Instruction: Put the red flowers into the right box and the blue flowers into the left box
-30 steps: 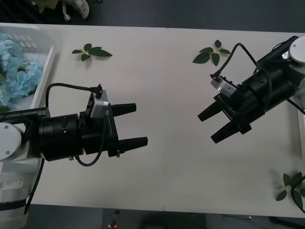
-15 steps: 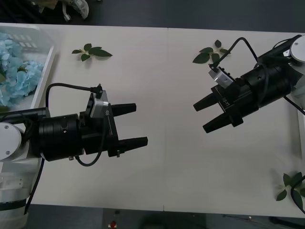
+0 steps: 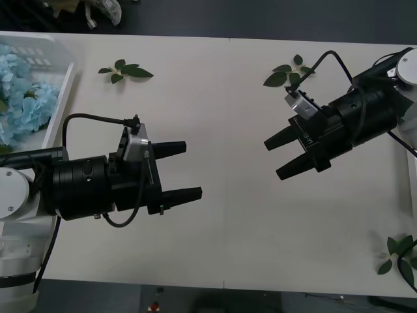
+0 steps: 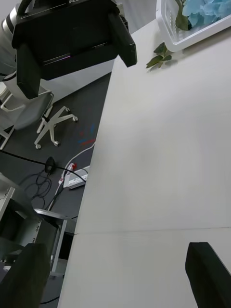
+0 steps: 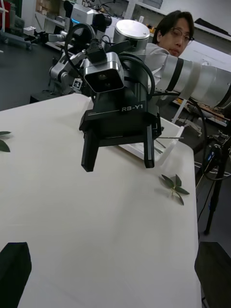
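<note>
Blue flowers point(image 3: 19, 91) lie in the left box point(image 3: 57, 107) at the table's far-left corner, cut off by the picture edge. Both grippers hang over the bare middle of the white table point(image 3: 228, 98), facing each other with wide free surface between them. The left gripper point(image 3: 182, 171) has its jaws spread and holds nothing; the right gripper point(image 3: 281, 156) is also spread and empty. Loose leaf sprigs point(image 3: 125, 70) lie near the far edge, well apart from both.
</note>
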Motion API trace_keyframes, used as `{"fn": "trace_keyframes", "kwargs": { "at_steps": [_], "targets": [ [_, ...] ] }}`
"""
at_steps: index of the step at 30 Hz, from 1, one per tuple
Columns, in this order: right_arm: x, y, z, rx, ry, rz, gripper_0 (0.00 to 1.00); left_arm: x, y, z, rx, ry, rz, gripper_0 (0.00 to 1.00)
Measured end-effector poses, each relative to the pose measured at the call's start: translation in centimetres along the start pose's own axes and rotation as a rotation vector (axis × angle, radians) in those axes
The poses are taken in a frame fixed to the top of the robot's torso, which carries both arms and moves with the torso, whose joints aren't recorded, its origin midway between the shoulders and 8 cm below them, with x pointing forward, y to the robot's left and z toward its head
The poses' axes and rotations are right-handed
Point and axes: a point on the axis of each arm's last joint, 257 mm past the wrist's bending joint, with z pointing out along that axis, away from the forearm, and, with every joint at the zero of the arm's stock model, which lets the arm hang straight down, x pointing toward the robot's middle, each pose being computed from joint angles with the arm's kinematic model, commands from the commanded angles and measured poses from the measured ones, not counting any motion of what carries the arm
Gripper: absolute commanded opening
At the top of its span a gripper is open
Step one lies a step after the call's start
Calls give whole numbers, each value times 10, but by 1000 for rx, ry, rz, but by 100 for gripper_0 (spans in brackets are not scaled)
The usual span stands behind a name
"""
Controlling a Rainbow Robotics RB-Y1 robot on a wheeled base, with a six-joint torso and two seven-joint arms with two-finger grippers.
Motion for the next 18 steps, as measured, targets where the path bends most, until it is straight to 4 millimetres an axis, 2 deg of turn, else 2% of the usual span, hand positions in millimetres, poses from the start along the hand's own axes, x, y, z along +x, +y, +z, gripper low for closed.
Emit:
{"fn": "trace_keyframes", "kwargs": {
  "at_steps": [9, 18],
  "targets": [
    [0, 0, 0, 0, 0, 0, 83, 0, 0, 0, 0, 0, 0, 100],
    [0, 0, 0, 0, 0, 0, 95, 0, 0, 0, 0, 0, 0, 100]
  ]
}}
